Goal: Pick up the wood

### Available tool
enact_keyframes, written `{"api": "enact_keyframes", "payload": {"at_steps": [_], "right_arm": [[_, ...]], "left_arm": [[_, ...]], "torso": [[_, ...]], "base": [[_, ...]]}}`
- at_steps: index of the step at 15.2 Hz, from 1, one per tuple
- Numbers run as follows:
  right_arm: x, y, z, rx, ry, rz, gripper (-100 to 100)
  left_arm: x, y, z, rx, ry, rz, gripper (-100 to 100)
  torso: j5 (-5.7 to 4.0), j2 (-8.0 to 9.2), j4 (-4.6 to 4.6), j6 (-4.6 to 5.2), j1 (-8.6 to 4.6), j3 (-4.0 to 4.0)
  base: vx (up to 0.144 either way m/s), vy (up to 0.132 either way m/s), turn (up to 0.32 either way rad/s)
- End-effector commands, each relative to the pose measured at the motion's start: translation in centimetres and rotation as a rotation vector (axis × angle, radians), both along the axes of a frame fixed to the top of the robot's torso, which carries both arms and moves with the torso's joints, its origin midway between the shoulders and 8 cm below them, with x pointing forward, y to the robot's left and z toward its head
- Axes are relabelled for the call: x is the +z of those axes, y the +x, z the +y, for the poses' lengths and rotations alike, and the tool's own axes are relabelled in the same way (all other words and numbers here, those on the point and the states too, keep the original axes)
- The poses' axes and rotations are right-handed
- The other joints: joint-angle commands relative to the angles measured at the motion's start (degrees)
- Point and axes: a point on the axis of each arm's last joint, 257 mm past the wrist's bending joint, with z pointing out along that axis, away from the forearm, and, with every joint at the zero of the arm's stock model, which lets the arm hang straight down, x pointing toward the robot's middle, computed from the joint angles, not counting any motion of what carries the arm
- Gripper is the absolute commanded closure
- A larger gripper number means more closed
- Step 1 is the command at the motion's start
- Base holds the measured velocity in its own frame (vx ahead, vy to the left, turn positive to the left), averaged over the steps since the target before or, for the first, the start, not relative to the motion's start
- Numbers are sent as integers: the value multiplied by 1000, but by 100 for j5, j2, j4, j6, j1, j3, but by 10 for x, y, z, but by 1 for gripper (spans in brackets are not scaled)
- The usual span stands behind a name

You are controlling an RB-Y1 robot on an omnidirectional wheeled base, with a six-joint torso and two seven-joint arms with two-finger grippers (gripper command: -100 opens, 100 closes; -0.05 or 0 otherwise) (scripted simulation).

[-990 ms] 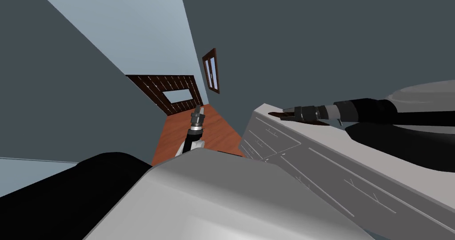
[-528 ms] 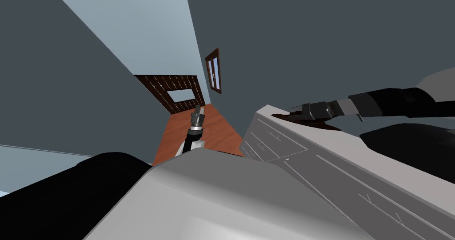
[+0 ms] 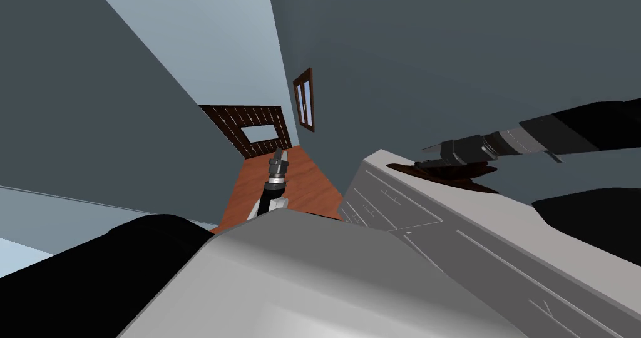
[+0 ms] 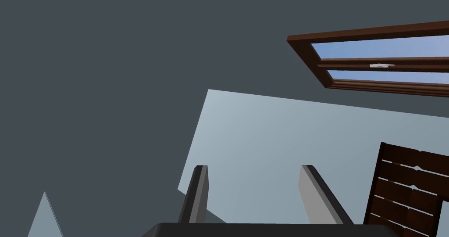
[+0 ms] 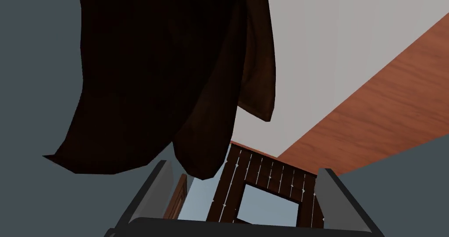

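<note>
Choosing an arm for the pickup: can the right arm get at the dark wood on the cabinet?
Probably yes. The right gripper is open right by the wood on the grey cabinet top, and nothing stands between them.

Black forearm (image 3: pixel 588 128), light grey cuff (image 3: pixel 523 140), dark-boxed pale jaws.

— What has been moved?
— The right gripper (image 3: pixel 427 154) has been drawn back along the cabinet (image 3: pixel 400 198) top and raised above the wood (image 3: pixel 462 176).
— Anything else?
— More wood is uncovered, and the head camera has been turned slightly.
</note>
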Motion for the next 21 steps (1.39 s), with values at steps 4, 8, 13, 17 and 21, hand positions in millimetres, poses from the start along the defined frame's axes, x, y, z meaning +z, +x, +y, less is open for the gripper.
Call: {"api": "enact_keyframes", "payload": {"at_steps": [4,8,13,17,21], "right_arm": [[16,-7,-16,-29,-96,26,-100],[28,-21,-36,-73,-191,76,-100],[32,-37,-51,-112,-260,139,-100],[23,-69,-64,-157,-313,266,-100],[7,-70,-75,-159,-309,268,-100]], "left_arm": [[0,0,0,0,0,0,0],[0,0,0,0,0,0,0],[0,0,0,0,0,0,0],[0,0,0,0,0,0,0],[0,0,0,0,0,0,0]], "torso": [[0,0,0,0,-1,0],[-2,6,1,0,-5,3],[-2,13,3,1,-4,7],[-2,18,4,1,-2,11],[-1,9,2,2,12,5]], "base": [[20,-28,66],[8,-38,77],[-5,-33,48],[-19,-27,71],[8,20,45]]}}
